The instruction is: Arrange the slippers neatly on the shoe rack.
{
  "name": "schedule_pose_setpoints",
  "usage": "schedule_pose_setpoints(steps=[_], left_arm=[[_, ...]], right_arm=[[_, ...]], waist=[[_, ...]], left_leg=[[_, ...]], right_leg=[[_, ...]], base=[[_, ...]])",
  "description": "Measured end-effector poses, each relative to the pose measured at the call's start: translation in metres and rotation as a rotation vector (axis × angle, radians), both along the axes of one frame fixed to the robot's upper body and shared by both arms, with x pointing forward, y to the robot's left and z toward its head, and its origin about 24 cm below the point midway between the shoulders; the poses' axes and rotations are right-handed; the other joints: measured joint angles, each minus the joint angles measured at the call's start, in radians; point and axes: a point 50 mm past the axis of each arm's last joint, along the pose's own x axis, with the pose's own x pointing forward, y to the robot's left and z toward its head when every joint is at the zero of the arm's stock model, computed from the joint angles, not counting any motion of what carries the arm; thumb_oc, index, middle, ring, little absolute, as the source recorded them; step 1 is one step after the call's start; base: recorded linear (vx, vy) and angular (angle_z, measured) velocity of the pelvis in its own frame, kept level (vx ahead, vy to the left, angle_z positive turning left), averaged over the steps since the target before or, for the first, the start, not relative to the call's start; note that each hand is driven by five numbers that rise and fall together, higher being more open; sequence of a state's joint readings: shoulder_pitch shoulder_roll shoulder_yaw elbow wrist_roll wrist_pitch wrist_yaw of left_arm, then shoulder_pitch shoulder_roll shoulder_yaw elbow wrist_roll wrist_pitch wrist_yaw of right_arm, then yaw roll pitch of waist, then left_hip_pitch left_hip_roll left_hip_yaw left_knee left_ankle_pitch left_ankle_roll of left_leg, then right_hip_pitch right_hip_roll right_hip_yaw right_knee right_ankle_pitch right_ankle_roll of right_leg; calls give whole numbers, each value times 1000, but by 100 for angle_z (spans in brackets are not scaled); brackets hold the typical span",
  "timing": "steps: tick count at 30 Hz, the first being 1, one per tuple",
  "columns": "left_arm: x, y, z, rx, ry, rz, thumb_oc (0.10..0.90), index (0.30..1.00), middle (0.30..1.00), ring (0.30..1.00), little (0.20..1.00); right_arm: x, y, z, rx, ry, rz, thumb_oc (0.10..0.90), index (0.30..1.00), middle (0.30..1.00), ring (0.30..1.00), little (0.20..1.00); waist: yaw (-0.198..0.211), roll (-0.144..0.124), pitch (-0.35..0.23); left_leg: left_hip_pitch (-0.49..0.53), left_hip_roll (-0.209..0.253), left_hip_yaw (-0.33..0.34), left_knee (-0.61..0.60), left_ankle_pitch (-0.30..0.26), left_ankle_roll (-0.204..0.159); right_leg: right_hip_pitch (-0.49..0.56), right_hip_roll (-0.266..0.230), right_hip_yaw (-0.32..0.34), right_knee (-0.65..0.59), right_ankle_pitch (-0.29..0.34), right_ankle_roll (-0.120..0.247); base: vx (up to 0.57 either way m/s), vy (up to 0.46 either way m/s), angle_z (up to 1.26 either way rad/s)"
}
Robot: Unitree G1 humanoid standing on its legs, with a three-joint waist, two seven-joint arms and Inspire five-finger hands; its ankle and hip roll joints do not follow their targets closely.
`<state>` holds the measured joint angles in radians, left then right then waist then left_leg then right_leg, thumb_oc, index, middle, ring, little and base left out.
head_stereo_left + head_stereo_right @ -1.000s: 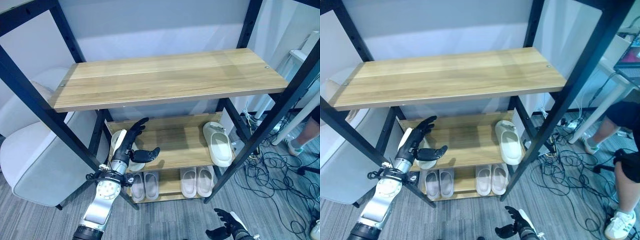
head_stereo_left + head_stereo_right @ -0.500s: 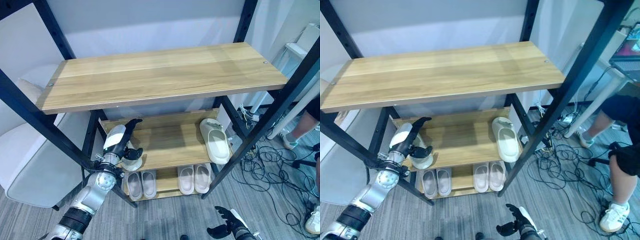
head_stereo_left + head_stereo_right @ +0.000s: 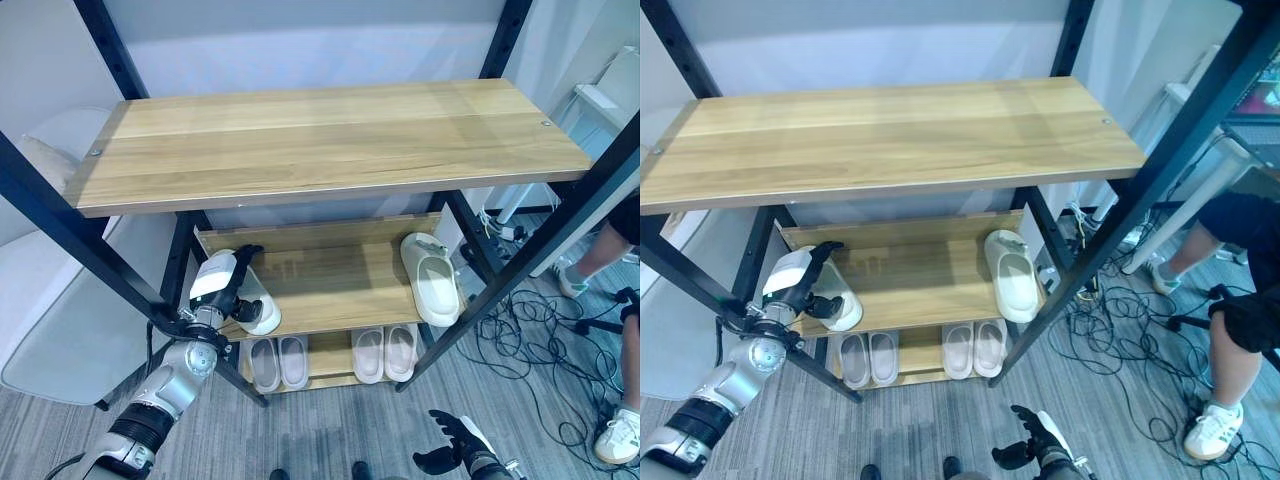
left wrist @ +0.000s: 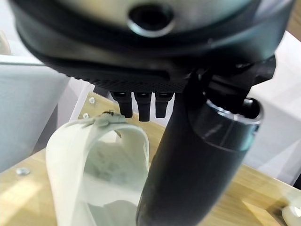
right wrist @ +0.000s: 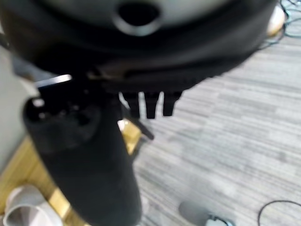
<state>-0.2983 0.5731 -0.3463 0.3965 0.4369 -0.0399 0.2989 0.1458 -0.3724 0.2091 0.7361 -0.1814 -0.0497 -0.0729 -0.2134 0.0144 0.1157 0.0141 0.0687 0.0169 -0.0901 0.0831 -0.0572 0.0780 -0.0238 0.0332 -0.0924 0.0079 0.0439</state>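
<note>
On the left end of the rack's middle shelf (image 3: 340,292) lies a cream slipper (image 3: 258,308), angled toward the front edge. My left hand (image 3: 222,285) is on it, fingers open over its strap (image 4: 101,134) and thumb (image 4: 197,160) along its side. A matching cream slipper (image 3: 432,278) rests at the right end of that shelf, toe toward the back. My right hand (image 3: 452,460) hangs low over the floor in front of the rack, fingers relaxed and holding nothing.
Two pairs of pale slippers (image 3: 278,362) (image 3: 385,352) stand on the bottom shelf. The wide top shelf (image 3: 330,140) overhangs the middle one. A grey chair (image 3: 60,320) is at the left. Cables (image 3: 540,330) and a person's leg (image 3: 1240,340) are at the right.
My left hand went, still open, from above the left slipper down onto it, and the slipper has turned slightly on the shelf. The camera has shifted. The right hand stays low.
</note>
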Motion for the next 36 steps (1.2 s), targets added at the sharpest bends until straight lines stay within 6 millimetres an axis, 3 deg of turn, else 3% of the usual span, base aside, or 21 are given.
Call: schedule_pose_setpoints(steps=[26,27,28,29,36], left_arm=[[29,21,17,56,-76,164,800,900,900,900,900],[29,22,17,57,-74,167,767,851,851,851,851],[30,23,16,64,-68,174,427,340,340,340,340],[31,24,15,70,-62,180,400,300,300,300,300],[37,24,15,116,-40,172,400,300,300,300,300]], right_arm=[[-3,4,-2,12,9,17,800,900,900,900,900],[-4,4,-2,12,9,16,800,900,900,900,900],[-3,4,-2,12,9,16,800,900,900,900,900],[-3,4,-2,12,8,16,800,900,900,900,900],[-3,5,-2,17,5,14,800,900,900,900,900]], waist=[[-32,-15,16],[-33,-15,16],[-34,-15,16],[-36,-15,16],[-44,-20,20]], left_leg=[[-4,1,26,0,-1,0],[-4,1,27,0,-1,0],[-4,0,28,0,-1,0],[-4,0,29,0,-1,0],[-6,0,31,0,-1,0]], right_leg=[[-13,-1,17,0,2,0],[-13,-1,18,0,2,0],[-14,-2,19,0,2,0],[-15,-2,21,0,2,1],[-18,-2,24,0,5,2]], base=[[9,-4,-2],[12,-9,-7],[0,0,0],[0,0,0],[0,0,0]])
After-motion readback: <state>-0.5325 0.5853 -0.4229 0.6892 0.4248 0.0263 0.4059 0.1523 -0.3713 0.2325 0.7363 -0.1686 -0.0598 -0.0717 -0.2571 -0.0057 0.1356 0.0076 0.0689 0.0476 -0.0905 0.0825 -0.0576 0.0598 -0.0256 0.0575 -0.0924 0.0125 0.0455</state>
